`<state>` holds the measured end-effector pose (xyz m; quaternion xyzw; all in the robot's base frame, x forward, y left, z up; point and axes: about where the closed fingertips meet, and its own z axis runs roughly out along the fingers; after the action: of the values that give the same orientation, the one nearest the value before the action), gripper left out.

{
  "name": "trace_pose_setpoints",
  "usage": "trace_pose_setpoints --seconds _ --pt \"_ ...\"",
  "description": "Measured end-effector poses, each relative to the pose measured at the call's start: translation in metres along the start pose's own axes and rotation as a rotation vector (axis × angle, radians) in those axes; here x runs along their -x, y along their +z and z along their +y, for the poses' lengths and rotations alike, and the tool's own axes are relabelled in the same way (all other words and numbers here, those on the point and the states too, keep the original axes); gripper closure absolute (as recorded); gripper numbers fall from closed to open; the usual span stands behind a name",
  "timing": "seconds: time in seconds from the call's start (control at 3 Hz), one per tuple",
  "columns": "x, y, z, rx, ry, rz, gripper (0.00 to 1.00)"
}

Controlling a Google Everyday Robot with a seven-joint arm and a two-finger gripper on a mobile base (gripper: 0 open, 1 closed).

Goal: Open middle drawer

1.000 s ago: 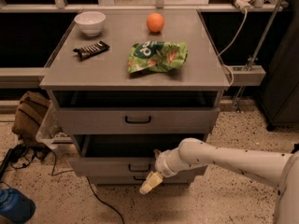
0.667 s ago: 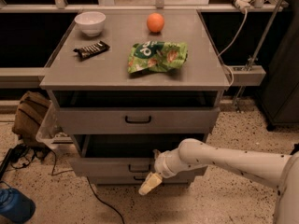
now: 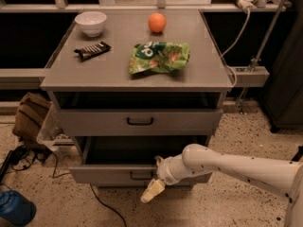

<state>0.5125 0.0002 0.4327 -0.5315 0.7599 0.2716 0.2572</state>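
Middle drawer [image 3: 104, 175] wide left-right, facing camera; tool [image 3: 152, 191] at its front.

Smooth cream plastic end effector [image 3: 151, 193] hangs by the matt grey middle drawer [image 3: 102, 174].

The gripper [image 3: 152, 191] hangs at the front of the middle drawer [image 3: 104, 174] — bare floor [image 3: 208, 209] below it. A black cable [image 3: 106, 205] lies near, to its left.
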Motion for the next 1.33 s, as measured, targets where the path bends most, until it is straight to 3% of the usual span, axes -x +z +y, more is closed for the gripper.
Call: trace_pose_setpoints --seconds 0.33,1.0,1.33 --pt "0.000 -0.001 0.017 0.026 0.012 -0.018 0.00" --pt "-0.002 -0.004 0.041 0.042 -0.010 0.009 0.00" --pt "-0.012 -0.031 0.101 0.057 -0.027 0.082 0.00"
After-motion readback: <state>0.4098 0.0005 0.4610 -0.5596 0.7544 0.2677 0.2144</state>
